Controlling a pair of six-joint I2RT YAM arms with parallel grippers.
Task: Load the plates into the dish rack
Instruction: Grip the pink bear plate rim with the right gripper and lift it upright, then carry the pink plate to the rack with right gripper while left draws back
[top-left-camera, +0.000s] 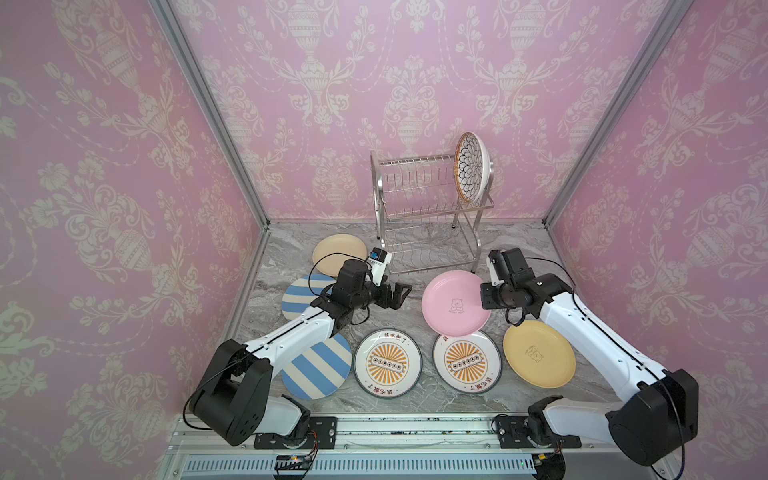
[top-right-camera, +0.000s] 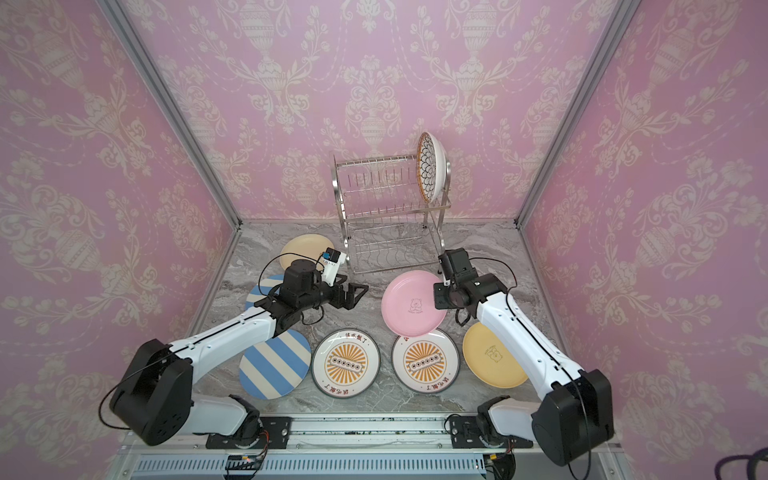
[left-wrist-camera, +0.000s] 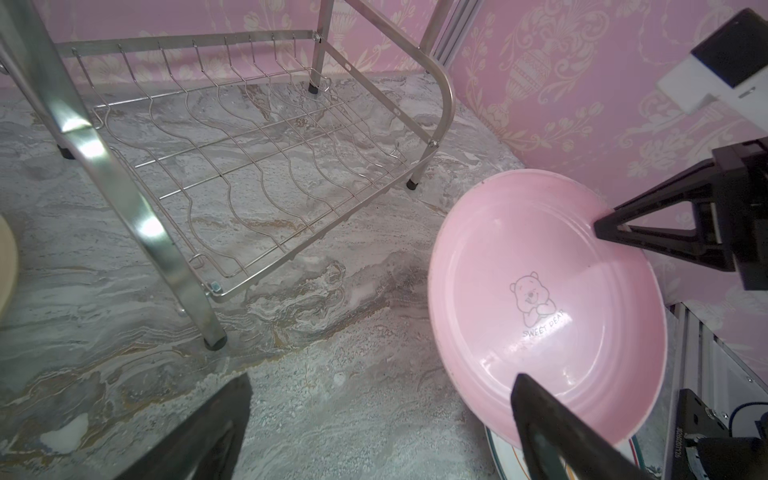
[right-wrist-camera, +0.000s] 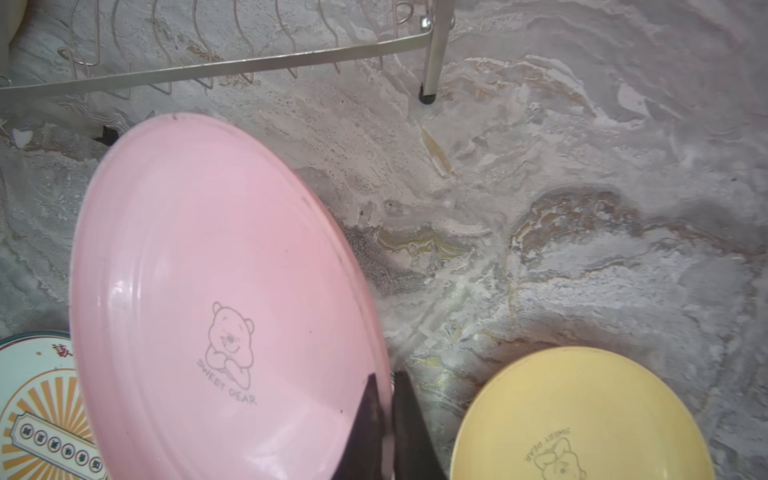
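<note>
Tilting face-up in front of the dish rack (top-left-camera: 424, 216), the pink plate (right-wrist-camera: 216, 291) has its right rim clenched in the right gripper (right-wrist-camera: 384, 376) and its near edge overlaps a sunburst plate (top-left-camera: 467, 361). The left gripper (left-wrist-camera: 381, 377) hangs spread, holding nothing. A petal-patterned plate (top-left-camera: 471, 166) stands upright at the rack's upper right end. A yellow plate (top-left-camera: 539, 353) lies flat nearby. Marble counter (top-left-camera: 407, 316) — pink damask walls (top-left-camera: 104, 166).

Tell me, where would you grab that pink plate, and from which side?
Take the pink plate by its rim, coming from the robot's right. It is broad and shallow, so only the edge fits a gripper: one finger inside the lip, one underneath. The right gripper is shut there, with that side tilted up.
</note>
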